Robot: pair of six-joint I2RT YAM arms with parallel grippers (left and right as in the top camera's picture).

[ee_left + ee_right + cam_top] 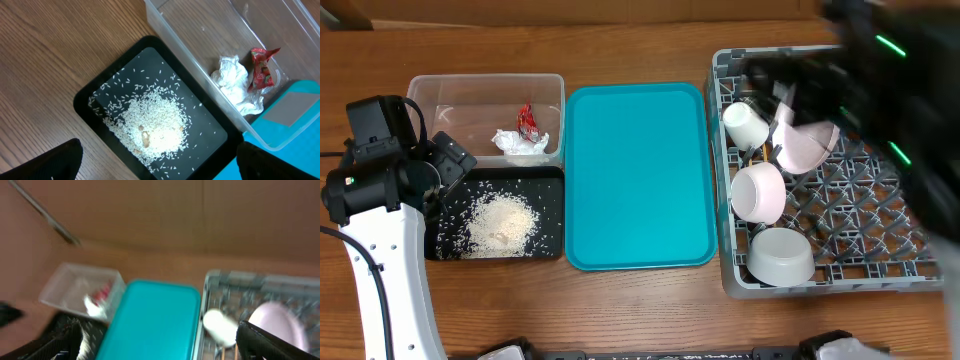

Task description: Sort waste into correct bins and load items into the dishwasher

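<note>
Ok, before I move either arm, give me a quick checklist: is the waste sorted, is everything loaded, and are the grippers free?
1. The red wrapper and tissue lie in the clear tub: ok.
2. The rice is on the black tray: ok.
3. The cup, pink plate and bowls are in the dish rack: ok.
4. The chopsticks are in the rack: ok.
5. Nothing is left on the teal tray: ok.
6. The left gripper and right gripper are open, holding nothing: ok.
</note>
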